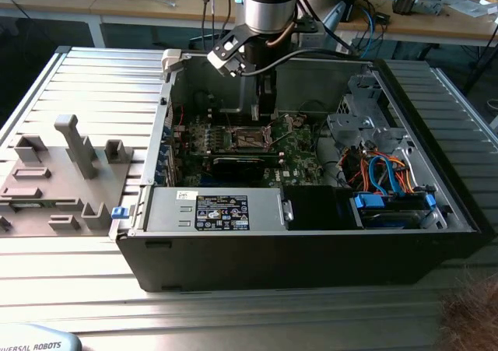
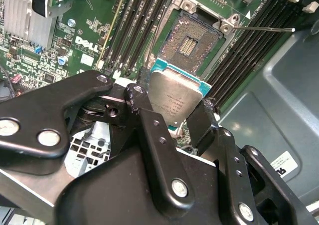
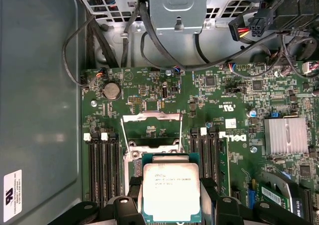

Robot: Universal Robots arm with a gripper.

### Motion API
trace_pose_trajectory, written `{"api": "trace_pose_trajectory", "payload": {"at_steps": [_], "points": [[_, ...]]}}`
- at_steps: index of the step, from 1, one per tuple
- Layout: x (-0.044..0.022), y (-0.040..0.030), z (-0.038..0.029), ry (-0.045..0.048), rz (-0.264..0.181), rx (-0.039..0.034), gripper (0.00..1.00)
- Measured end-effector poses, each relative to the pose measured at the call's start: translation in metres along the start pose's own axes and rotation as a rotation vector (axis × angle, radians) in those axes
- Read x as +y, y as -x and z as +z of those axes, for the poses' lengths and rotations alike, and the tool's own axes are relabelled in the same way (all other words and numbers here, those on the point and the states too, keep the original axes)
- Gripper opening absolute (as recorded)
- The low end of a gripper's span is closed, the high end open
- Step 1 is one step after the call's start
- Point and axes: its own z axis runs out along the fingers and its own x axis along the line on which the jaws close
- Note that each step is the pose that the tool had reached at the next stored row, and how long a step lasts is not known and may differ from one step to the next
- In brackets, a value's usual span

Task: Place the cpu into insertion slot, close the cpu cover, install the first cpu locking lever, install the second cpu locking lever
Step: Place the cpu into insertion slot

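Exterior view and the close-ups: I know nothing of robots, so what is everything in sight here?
computer case: one, black, lying open on the table
table: one, grey ribbed metal, under the case
holder tray: one, grey, on the table at the exterior view's left
green board: one, inside the case
slot: one, open and empty, on the board
cpu cover: one, silvery, swung open at the slot
cooling block: one, silver, finned, on the board
cables: several, blue and orange, in the case at the exterior view's right
cpu: one, silver-grey, held close to the slot
robot arm: one, grey, reaching into the case
gripper: one, black, shut on the cpu
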Motion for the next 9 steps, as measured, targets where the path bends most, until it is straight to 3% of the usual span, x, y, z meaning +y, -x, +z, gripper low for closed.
{"api": "trace_pose_trajectory", "payload": {"at_steps": [9], "points": [[-0.0005,0.0000,0.0032,0.0001,0.000,0.0000,0.54]]}}
